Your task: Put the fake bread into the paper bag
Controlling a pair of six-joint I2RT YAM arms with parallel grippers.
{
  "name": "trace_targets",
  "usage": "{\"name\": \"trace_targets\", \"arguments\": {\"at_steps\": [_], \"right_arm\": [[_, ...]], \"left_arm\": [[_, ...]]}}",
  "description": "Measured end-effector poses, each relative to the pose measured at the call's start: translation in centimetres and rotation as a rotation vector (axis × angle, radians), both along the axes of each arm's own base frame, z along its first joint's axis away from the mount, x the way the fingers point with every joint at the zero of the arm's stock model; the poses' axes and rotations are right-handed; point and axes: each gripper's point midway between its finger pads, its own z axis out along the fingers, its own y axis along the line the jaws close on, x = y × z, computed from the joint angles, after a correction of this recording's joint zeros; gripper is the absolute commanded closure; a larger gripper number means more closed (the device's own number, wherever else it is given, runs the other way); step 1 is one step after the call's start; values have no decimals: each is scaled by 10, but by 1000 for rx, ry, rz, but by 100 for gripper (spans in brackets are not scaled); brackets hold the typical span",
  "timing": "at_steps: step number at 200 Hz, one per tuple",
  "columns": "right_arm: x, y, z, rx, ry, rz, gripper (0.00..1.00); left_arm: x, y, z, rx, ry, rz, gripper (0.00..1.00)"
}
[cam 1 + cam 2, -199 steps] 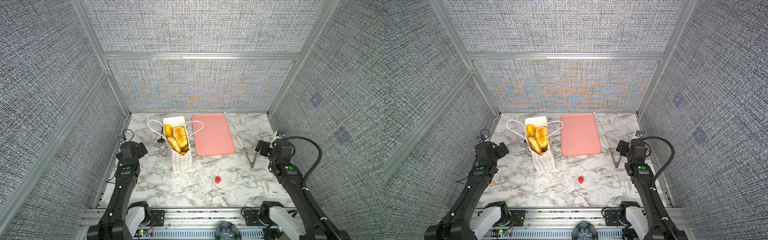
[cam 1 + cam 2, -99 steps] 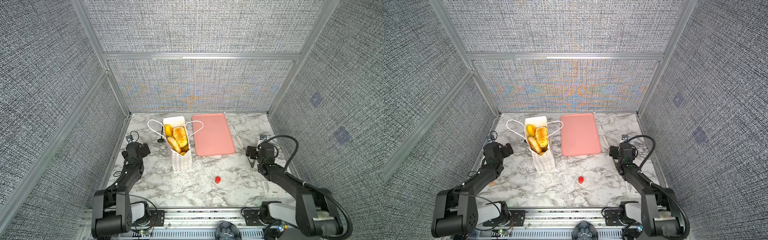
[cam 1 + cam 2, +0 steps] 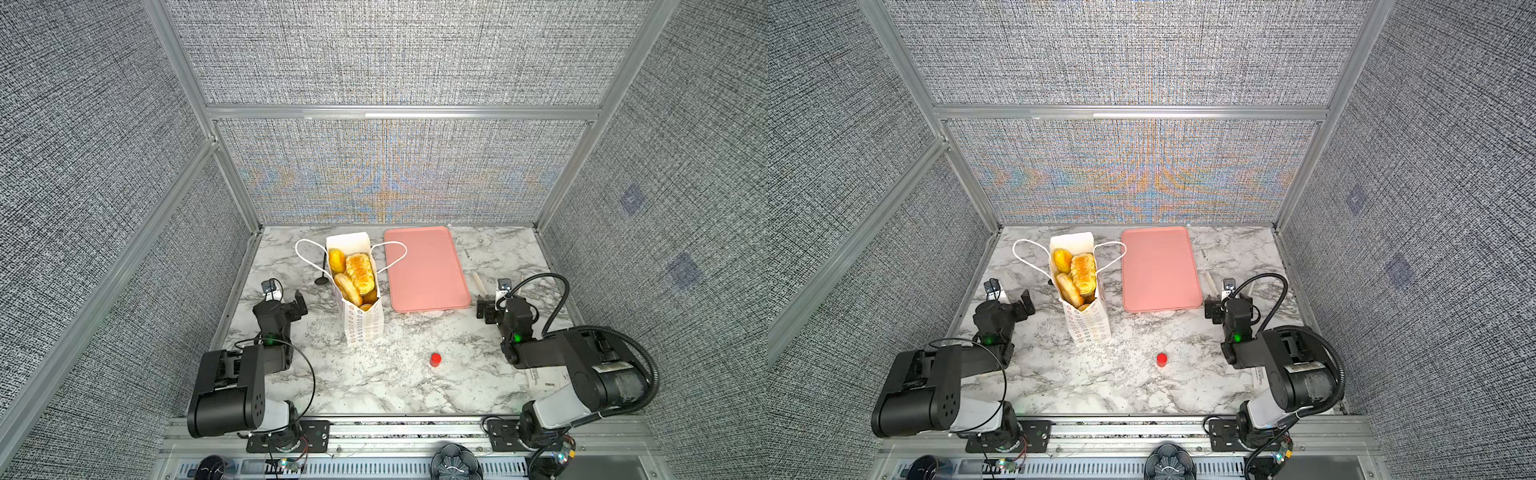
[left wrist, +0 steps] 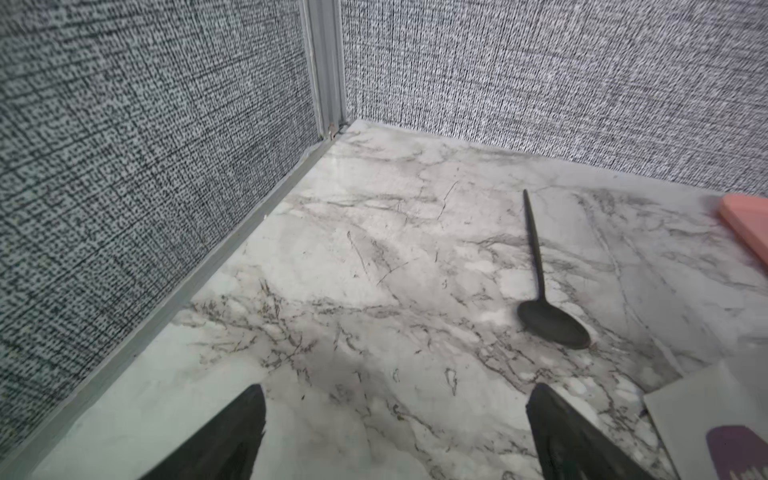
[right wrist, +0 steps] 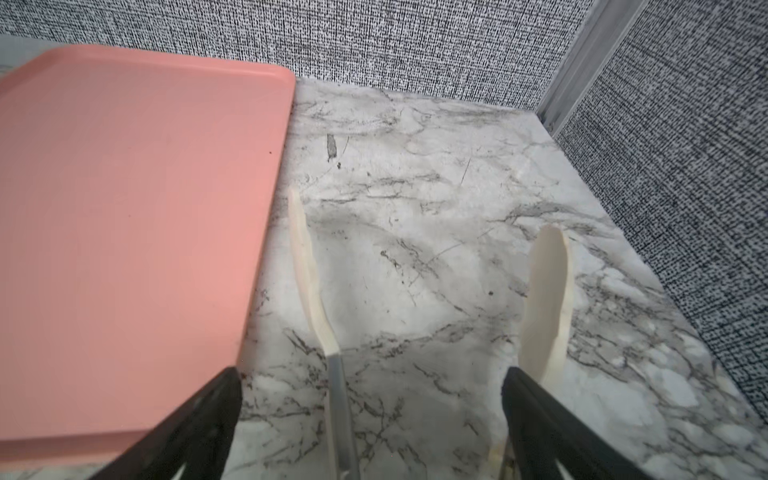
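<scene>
Fake bread (image 3: pixel 355 276): golden pieces stood packed inside the upright paper bag (image 3: pixel 362 328), mid desk (image 3: pixel 374 386), beside a bare pink tray (image 3: pixel 424 270); loading judged complete. Left fingers (image 4: pixel 232 436) and right fingers (image 5: pixel 199 415): spread wide, empty, parked low, clear of bag.

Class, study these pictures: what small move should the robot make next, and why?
Probably nothing beyond settling both arms at rest. The fake bread sits inside the paper bag, the pink tray is bare, no loaf shows on the marble, and the left pincer and right pincer are open, holding nothing.
</scene>
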Motion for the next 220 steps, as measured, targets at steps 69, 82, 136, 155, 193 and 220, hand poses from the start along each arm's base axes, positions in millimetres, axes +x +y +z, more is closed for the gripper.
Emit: {"name": "trace_targets", "arguments": {"at_steps": [69,82,136,155,193,220], "right_arm": [[8,-14,7,8,-10,-81,1],[7,-14,6,9,-5,-83,1],[7,-15,6,9,-4,-85,1],[7,-15,6,12,-5,-87,1],[7,-15,6,12,-5,-87,1],[7,-15,6,11,-4,-87,1]], "left_arm": [[18,-17,3,43,-26,-74,1],[16,-17,-1,45,-14,-75,1],[16,-17,-1,59,-13,-81,1],[16,-17,-1,59,-13,-81,1],[16,-18,-1,59,-13,-82,1],[16,-18,-1,59,-13,-82,1]]}}
